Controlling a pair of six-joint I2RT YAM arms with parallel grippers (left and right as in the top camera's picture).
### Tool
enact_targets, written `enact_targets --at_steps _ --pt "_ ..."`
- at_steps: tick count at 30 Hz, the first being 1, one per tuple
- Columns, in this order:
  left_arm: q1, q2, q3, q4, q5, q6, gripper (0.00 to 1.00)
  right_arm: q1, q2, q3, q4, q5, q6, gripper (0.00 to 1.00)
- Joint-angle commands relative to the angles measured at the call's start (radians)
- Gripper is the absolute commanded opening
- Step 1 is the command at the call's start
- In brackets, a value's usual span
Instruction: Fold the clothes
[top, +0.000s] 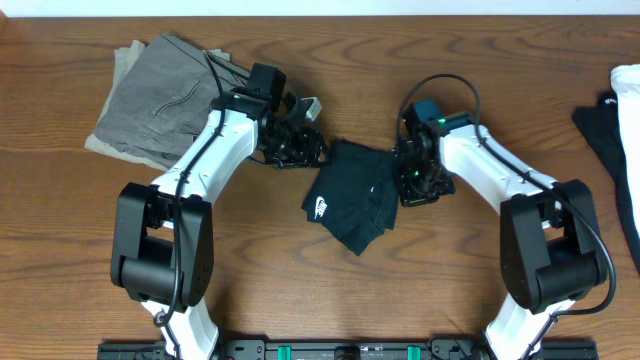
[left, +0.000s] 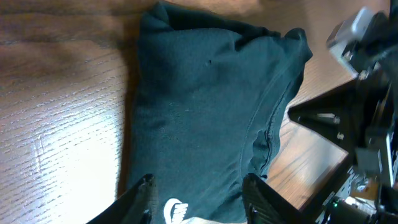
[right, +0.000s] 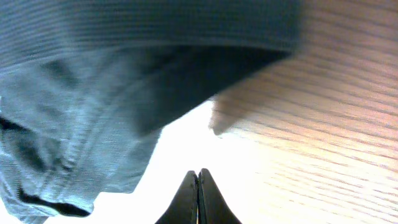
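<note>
The clothes, a black T-shirt (top: 355, 195) with a small white logo, lie folded into a compact bundle at the table's middle. My left gripper (top: 305, 150) sits at the bundle's back left corner. In the left wrist view its jaws (left: 199, 186) stand apart, open, straddling the dark fabric (left: 205, 106) just above the logo, and nothing is pinched between them. My right gripper (top: 412, 190) is at the bundle's right edge. In the right wrist view it (right: 198, 177) is shut and empty over bare wood, with the shirt's hem (right: 93, 93) to its left.
A grey folded garment (top: 160, 100) lies at the back left, behind my left arm. At the far right edge are a white cloth (top: 628, 90) and a dark garment (top: 600, 130). My right arm (left: 354, 124) shows close beside the shirt in the left wrist view.
</note>
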Motion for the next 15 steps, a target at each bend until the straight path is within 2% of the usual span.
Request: enact_targets --at_steps 1,3,5,8,15 --pt "0.002 0.002 0.0 -0.007 0.011 0.002 0.5 -0.024 -0.016 0.012 -0.008 -0.044 -0.047 0.01" --pt "0.002 0.002 -0.002 -0.01 0.011 0.002 0.5 -0.032 -0.048 0.019 -0.001 -0.116 -0.086 0.01" --pt "0.002 0.003 -0.011 -0.01 0.013 0.002 0.54 -0.036 -0.085 0.023 0.016 -0.178 -0.11 0.01" --pt "0.002 0.019 -0.024 -0.008 0.081 0.039 0.55 -0.037 -0.134 0.023 0.052 -0.231 -0.107 0.02" --pt "0.008 0.113 -0.026 0.006 0.075 0.047 0.57 -0.026 -0.114 0.004 0.196 -0.262 -0.012 0.04"
